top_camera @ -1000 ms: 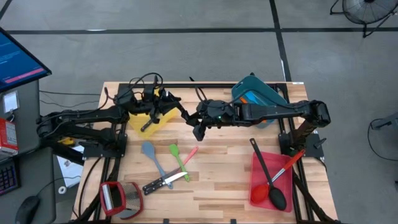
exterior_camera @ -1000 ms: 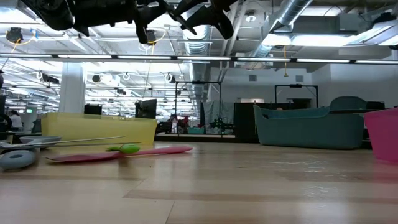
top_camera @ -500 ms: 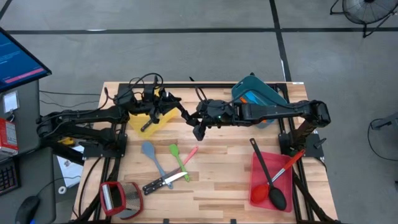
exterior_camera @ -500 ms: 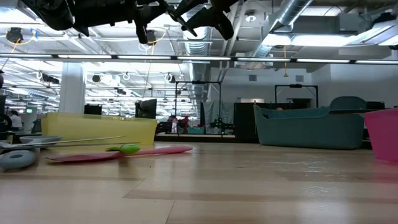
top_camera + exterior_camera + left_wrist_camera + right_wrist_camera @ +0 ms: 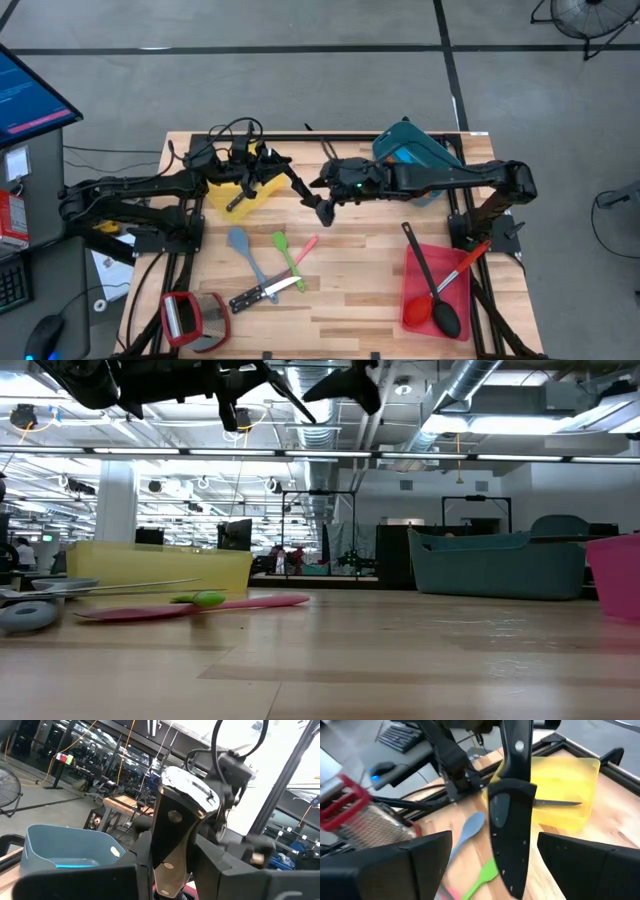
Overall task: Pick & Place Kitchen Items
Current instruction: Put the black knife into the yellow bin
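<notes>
A black-handled knife [image 5: 292,183] hangs high above the table's far middle, held by my left gripper [image 5: 268,168], which is shut on it. Its dark blade [image 5: 514,845] points at my right gripper [image 5: 323,203]. The right gripper is open, with one finger on each side of the blade and a gap on both sides. On the table lie a grey-blue spoon [image 5: 241,250], a green spatula [image 5: 285,256], a pink spatula [image 5: 306,247] and a second black-handled knife [image 5: 262,293]. My left gripper pinches the knife's riveted handle [image 5: 169,855] between its two fingers, near the handle's free end. The fingers come about level from the table's left and lie along the handle. The knife sticks out ahead of them toward the right, lifted clear of the table.
A yellow bin [image 5: 262,203] at the far left holds a dark knife. A teal bin [image 5: 412,152] stands at the far right. A red bin [image 5: 412,292] at the near right holds a black ladle and a red-handled tool. A red-framed grey object [image 5: 193,316] lies at the near left.
My right gripper has opened and let go of the knife's blade end, and its fingers now stand apart on either side of the blade. The knife has kept its place, held by my left gripper alone.
</notes>
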Controlling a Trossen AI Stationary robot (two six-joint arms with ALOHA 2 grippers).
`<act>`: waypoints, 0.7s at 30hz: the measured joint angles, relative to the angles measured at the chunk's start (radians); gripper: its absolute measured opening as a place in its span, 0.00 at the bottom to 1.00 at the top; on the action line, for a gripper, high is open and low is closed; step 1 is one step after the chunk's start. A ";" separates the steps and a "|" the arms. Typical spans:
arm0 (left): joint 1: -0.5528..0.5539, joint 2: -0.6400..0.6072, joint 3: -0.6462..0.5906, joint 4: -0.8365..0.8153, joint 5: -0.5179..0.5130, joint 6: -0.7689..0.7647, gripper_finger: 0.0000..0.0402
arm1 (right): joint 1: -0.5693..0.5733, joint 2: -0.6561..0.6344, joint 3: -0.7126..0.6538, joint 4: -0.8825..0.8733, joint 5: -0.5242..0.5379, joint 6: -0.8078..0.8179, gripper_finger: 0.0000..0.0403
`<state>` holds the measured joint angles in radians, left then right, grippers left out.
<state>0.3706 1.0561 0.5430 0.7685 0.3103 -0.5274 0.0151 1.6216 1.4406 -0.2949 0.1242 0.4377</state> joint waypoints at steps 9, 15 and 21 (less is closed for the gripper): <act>0.001 -0.008 0.000 -0.061 0.128 -0.007 0.17 | 0.032 -0.176 0.000 -0.131 0.003 0.005 0.72; 0.001 -0.042 0.000 -0.325 0.037 0.103 0.17 | 0.066 -0.232 0.000 -0.229 0.105 0.007 0.72; 0.002 -0.073 0.038 -0.625 -0.215 0.088 0.17 | 0.071 -0.216 0.000 -0.277 0.117 0.008 0.72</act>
<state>0.3725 0.9827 0.5810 0.1433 0.0955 -0.4393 0.0860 1.4054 1.4406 -0.5723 0.2415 0.4454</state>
